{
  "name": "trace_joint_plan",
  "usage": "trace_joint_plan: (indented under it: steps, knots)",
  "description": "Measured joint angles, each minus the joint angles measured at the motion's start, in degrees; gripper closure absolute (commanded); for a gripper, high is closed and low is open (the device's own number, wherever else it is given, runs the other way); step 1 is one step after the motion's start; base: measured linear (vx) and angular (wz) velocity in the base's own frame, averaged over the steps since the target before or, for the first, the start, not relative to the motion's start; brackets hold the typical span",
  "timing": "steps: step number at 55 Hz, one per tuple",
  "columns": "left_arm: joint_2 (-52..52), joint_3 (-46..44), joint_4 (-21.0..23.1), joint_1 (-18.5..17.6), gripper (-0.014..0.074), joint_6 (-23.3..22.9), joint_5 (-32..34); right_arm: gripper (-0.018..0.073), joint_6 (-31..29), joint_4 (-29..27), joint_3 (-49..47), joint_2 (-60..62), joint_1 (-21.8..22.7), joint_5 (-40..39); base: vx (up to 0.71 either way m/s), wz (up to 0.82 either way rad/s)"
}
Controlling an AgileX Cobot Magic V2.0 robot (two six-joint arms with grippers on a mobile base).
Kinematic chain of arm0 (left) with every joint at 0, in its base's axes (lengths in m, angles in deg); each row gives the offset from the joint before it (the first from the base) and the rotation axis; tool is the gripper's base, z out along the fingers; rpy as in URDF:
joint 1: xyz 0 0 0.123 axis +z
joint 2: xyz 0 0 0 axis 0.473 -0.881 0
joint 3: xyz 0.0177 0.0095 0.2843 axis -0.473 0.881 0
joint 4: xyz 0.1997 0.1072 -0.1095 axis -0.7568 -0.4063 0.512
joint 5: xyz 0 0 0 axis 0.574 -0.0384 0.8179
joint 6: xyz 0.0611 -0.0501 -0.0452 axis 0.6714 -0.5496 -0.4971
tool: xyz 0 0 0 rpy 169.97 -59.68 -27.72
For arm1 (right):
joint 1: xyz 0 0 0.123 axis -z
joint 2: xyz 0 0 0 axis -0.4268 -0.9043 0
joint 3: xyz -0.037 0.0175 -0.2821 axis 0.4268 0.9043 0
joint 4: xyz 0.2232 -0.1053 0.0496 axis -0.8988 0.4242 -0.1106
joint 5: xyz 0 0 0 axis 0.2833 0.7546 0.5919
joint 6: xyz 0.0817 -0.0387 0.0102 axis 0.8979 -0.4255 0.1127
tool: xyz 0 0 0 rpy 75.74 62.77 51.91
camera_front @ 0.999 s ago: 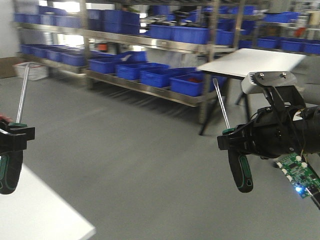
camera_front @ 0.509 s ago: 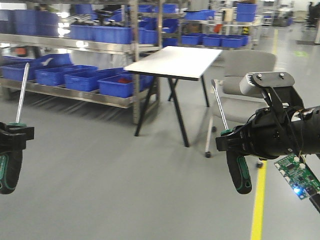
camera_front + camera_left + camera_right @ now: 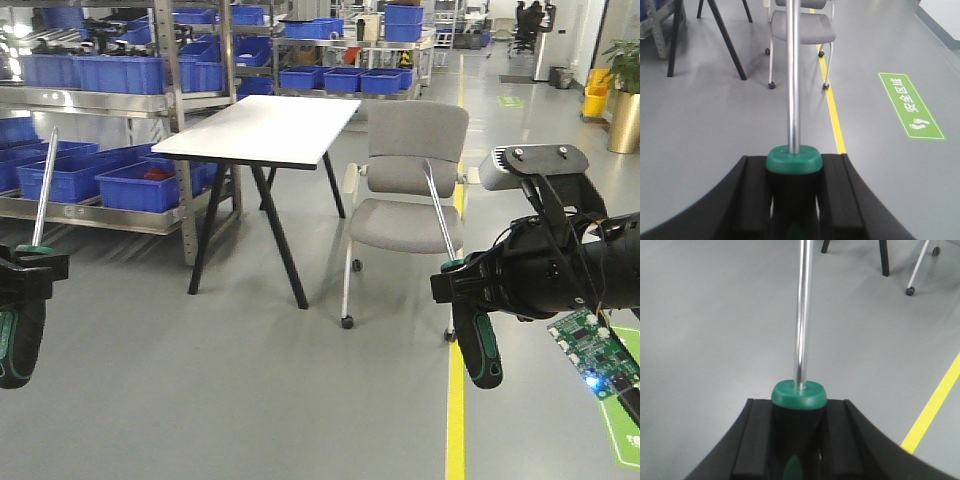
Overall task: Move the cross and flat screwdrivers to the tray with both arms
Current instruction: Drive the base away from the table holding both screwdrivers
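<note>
My left gripper (image 3: 25,272) is shut on a screwdriver (image 3: 22,340) with a green and black handle; its steel shaft (image 3: 44,190) points up. In the left wrist view the same screwdriver (image 3: 793,159) sits clamped between the black fingers (image 3: 836,185). My right gripper (image 3: 462,282) is shut on a second green and black screwdriver (image 3: 480,350), shaft (image 3: 438,215) up and tilted left. It also shows in the right wrist view (image 3: 799,394), held between the fingers (image 3: 760,435). The blade tips are in view in the front view. The tray is out of view.
A white table (image 3: 262,130) on black legs and a grey office chair (image 3: 405,200) stand ahead on the grey floor. Metal shelving with blue bins (image 3: 100,75) runs along the left. A yellow floor line (image 3: 456,400) runs forward. A circuit board (image 3: 592,350) hangs off the right arm.
The whole scene has swept left across the front view as the base turns right: shelving slid away, table and chair came to centre. Both grippers keep the same hold on their screwdrivers.
</note>
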Motion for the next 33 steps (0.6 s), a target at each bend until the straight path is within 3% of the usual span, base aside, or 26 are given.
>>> trace_joint_plan:
  steps: [18, 33]
  knots:
    - [0.0, 0.0, 0.0, 0.0, 0.0596, 0.0, 0.0, 0.0567, 0.0, 0.0, 0.0, 0.0, 0.0, -0.1, 0.42, -0.19]
    - [0.0, 0.0, 0.0, 0.0, 0.0596, 0.0, 0.0, 0.0567, 0.0, 0.0, 0.0, 0.0, 0.0, -0.1, 0.48, 0.07]
